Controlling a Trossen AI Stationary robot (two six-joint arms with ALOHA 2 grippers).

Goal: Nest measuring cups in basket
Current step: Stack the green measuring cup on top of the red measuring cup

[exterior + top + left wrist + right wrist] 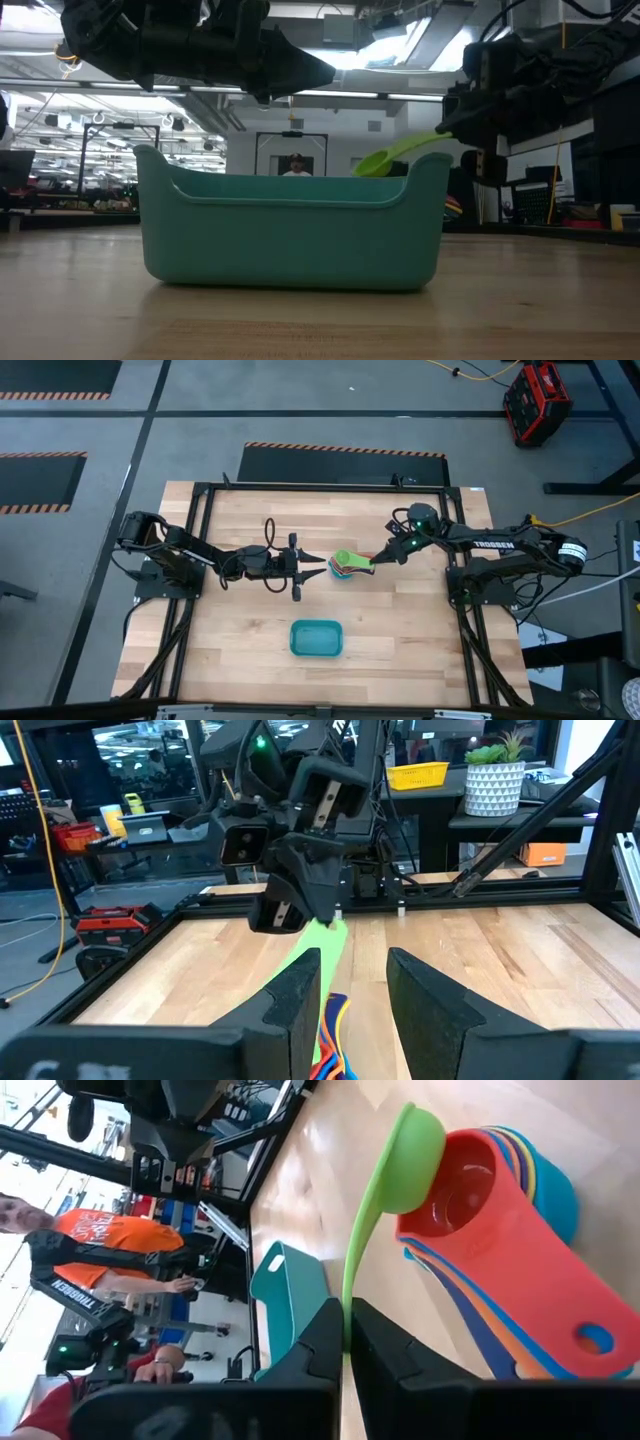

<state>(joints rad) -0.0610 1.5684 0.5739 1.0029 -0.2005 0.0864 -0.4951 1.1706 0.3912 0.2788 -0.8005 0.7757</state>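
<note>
Broadly, the wooden surface carries two groups of things: the teal basket near its front edge, with nothing to be seen in it, and, well apart from it toward the middle, the stack of nested measuring cups with the red cup uppermost.

Next, the left claw waits just beside that stack, its fingers parted around nothing, pointing at the bowls.

Then the right claw is pinched tight on the flat handle of the green cup. In the right wrist view its bowl sits over the bowl of the red cup; whether it touches I cannot tell.

Judging from this, the step in hand is seating the green cup into the stack. To do it well, I would keep the handle level and lined up with the fanned handles below, lower straight down until the bowl centres in the red one, and only then let go. Releasing while tilted could leave it perched on the rim.
</note>
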